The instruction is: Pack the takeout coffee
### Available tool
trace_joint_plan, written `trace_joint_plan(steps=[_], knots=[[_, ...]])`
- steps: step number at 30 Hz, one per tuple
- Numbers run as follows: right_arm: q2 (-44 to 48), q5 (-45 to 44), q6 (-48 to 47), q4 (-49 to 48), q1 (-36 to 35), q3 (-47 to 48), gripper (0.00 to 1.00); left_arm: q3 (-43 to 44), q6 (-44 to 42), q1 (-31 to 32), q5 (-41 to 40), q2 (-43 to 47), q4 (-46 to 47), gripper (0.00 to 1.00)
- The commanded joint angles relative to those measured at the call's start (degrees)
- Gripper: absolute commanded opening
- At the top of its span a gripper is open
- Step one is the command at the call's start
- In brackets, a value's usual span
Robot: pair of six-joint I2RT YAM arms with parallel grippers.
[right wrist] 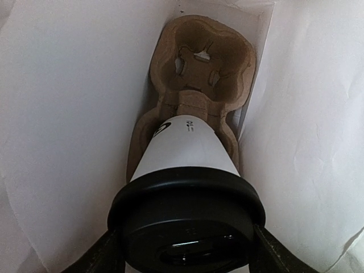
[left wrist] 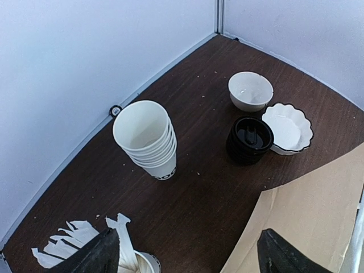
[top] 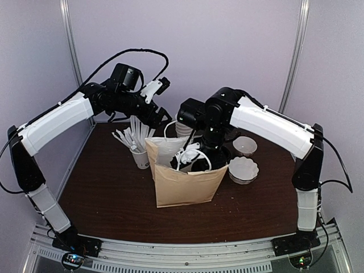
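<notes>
Takeout coffee is gripped at its lid by the right tool over the cup carrier in the bag, for upright seating; the left tool is open, empty.

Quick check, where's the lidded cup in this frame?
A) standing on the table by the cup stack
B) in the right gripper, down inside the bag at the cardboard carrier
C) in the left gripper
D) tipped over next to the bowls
B: in the right wrist view the right gripper clamps the black lid of the lidded cup, which reaches down inside the bag to the cardboard carrier.
</notes>
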State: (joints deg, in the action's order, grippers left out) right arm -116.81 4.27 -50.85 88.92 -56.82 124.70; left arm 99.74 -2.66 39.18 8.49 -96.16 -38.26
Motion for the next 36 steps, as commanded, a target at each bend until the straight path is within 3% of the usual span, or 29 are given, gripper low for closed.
trace_joint_plan(steps=[1, 12, 27, 31, 36], knots=[[-0.3, 3.24, 0.11, 6.31, -0.5, -1.49, 0.53, -1.99, 0.12, 0.11, -1.55, 2.06, 0.59, 0.88], [-3.9, 4.99, 1.75, 0.85, 3.18, -3.02, 0.54, -2.99, 1.37, 0.11, -0.83, 2.6, 0.19, 0.88], [-8.3, 3.99, 4.9, -4.86, 2.06, -4.82, 0.55, -4.87, 2.48, 0.11, 0.56, 6.15, -1.75, 0.88], [-7.83, 3.5, 6.54, -7.17, 1.53, -4.86, 0.56, -3.34, 5.76, 0.3, 2.72, 7.94, -7.47, 0.89], [-7.23, 1.53, 7.71, -8.27, 0.61, -2.65, 0.56, 0.55, 12.75, 5.01, -5.21, 8.07, -15.06, 0.89]])
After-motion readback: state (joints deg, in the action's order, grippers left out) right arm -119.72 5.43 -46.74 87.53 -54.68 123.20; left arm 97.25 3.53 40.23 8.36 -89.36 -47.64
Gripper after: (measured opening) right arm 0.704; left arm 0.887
